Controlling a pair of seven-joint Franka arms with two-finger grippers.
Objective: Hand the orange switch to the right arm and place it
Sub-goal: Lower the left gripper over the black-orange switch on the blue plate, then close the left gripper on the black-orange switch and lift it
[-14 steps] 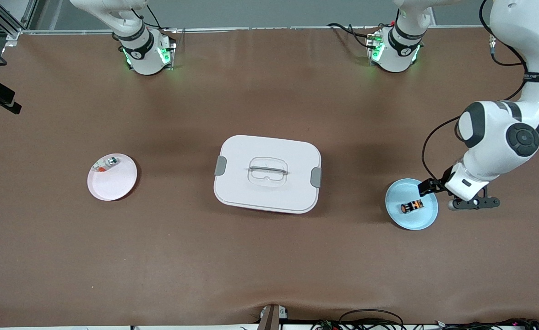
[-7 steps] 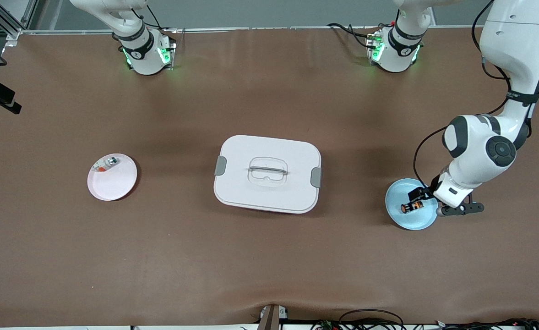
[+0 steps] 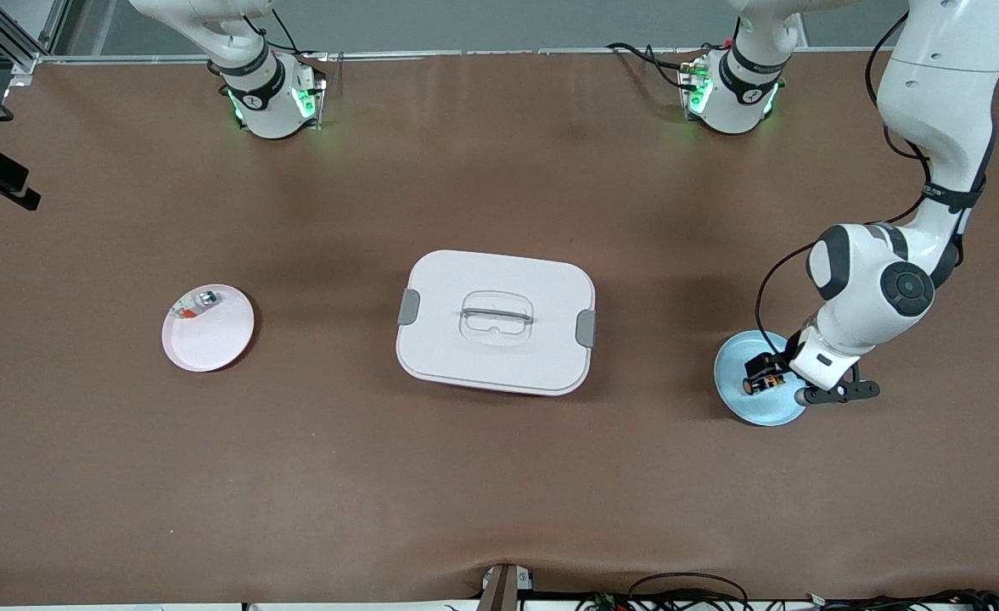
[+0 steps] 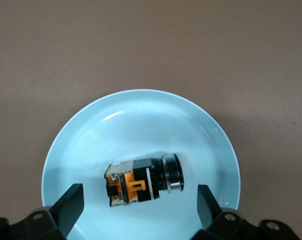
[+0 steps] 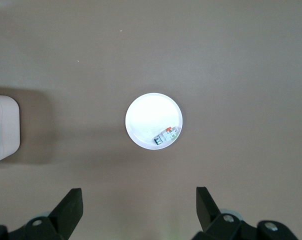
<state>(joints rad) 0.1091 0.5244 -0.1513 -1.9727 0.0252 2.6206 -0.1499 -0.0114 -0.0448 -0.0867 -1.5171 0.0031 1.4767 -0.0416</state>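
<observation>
Pink plate [image 3: 208, 328], toward the right arm's end of the table, carries a small silver-and-red bit [image 3: 200, 300] at its rim; leave it alone. Right gripper [image 5: 139, 212] hangs high over that plate, seen in its own wrist view and at the left edge of the front view, fingers spread wide and empty; that arm waits. White lidded box [image 3: 496, 322] sits mid-table with grey latches at both ends and a clear handle on its lid. Blue plate [image 3: 735, 397], toward the left arm's end, holds your target: the orange switch [image 3: 761, 383], lying on its side near the plate's middle. Left gripper [image 4: 139, 212] hangs low over this plate, fingers wide apart, one on each side of the switch and touching nothing. Handling, as a judgement: you have a light, rigid plastic part, stubby and partly round, so it may roll or skid on the glazed plate if nudged by one finger first. You would do best to close across the squarer black-and-orange body, not the round metal-ringed end, leaving one end standing free for the right gripper to take at the handover.
</observation>
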